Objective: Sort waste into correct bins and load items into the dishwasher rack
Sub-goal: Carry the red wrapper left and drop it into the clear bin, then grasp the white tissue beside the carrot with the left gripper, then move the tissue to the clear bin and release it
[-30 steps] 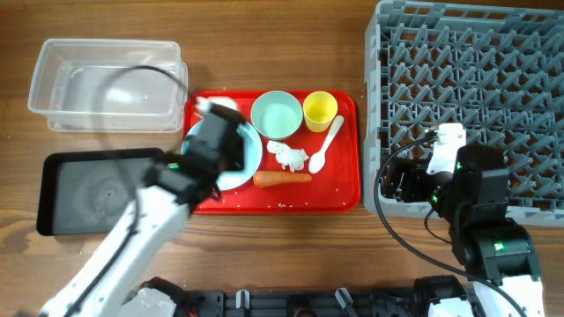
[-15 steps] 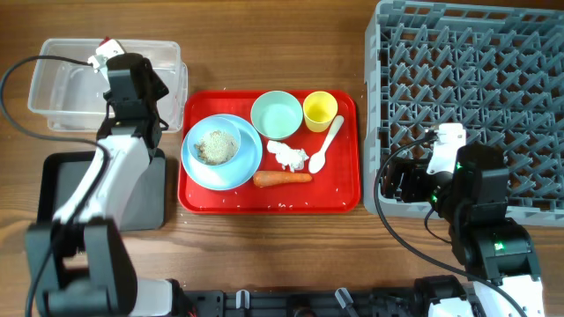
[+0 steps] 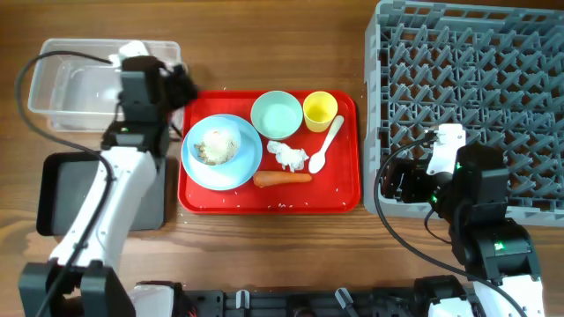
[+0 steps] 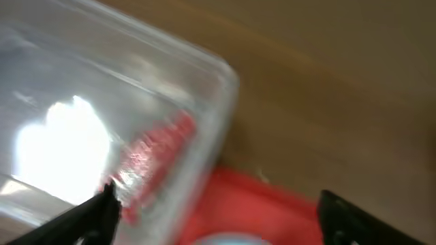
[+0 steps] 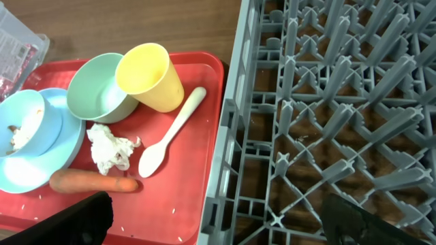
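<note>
My left gripper (image 3: 182, 88) hangs open and empty over the right end of the clear tub (image 3: 70, 88). In the blurred left wrist view a small red wrapper (image 4: 153, 160) lies inside the tub, just ahead of my left finger (image 4: 102, 211). On the red tray (image 3: 335, 194) stand a blue bowl (image 3: 218, 145) of rice scraps on a blue plate (image 3: 242, 172), a mint bowl (image 3: 277, 114) and a yellow cup (image 3: 320, 110). A white spoon (image 3: 326, 145), tissue (image 3: 288, 156) and carrot (image 3: 282, 179) lie beside them. My right gripper (image 5: 218, 228) is open at the grey rack's (image 3: 467, 88) front left corner.
The black tray (image 3: 79, 189) lies in front of the clear tub, partly under my left arm. Loose rice grains dot the red tray's front. The rack fills the right side of the table, its rim close against the red tray.
My left arm swung from above the blue plate to the clear tub, then shifted to its right end. Its jaws went from shut to open. The right arm stayed still.
</note>
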